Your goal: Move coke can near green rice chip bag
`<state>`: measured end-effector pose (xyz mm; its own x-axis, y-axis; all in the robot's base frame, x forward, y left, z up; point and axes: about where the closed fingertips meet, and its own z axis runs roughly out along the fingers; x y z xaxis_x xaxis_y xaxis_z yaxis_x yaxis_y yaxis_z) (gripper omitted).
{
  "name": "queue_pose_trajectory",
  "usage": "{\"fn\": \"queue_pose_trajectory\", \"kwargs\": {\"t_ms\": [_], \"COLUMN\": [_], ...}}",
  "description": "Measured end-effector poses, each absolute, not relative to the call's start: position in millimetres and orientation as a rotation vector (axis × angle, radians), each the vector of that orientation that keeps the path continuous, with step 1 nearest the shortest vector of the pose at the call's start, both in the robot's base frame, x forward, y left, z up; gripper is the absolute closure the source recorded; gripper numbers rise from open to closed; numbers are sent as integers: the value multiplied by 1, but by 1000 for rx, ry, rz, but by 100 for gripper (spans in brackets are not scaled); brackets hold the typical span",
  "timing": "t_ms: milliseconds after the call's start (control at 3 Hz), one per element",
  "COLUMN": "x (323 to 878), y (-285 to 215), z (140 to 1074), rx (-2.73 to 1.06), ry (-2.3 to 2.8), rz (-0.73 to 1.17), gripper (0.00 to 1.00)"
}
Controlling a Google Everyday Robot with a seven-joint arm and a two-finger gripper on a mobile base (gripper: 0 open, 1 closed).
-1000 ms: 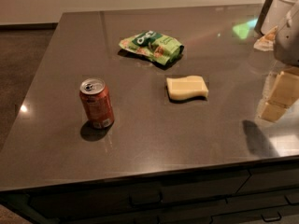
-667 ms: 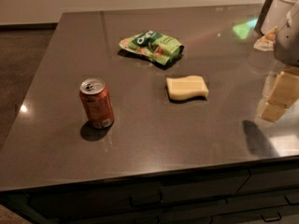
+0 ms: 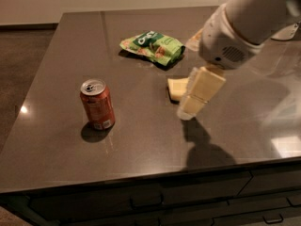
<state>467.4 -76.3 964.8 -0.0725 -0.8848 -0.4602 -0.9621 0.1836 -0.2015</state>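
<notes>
The coke can stands upright on the dark table, left of centre, red-orange with a silver top. The green rice chip bag lies flat further back, near the middle. The two are well apart. My gripper, pale yellow, hangs from the white arm that reaches in from the upper right. It is above the table to the right of the can, with a clear gap between them, and it holds nothing.
A pale yellow block lies between the bag and the gripper, partly hidden behind the gripper. The table's front edge has drawers below it. The floor shows at the left.
The arm has swung left from the table's right edge to over the middle, and the gripper now covers part of the yellow block. The can and the bag have not moved.
</notes>
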Motion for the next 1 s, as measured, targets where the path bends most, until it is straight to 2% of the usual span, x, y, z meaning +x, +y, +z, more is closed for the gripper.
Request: {"fn": "queue_pose_trajectory", "kwargs": {"t_ms": [1000], "x": [475], "y": [67], "z": [939], "rx": [-1685], "ry": [1813], "rz": [428], "gripper": [0]}}
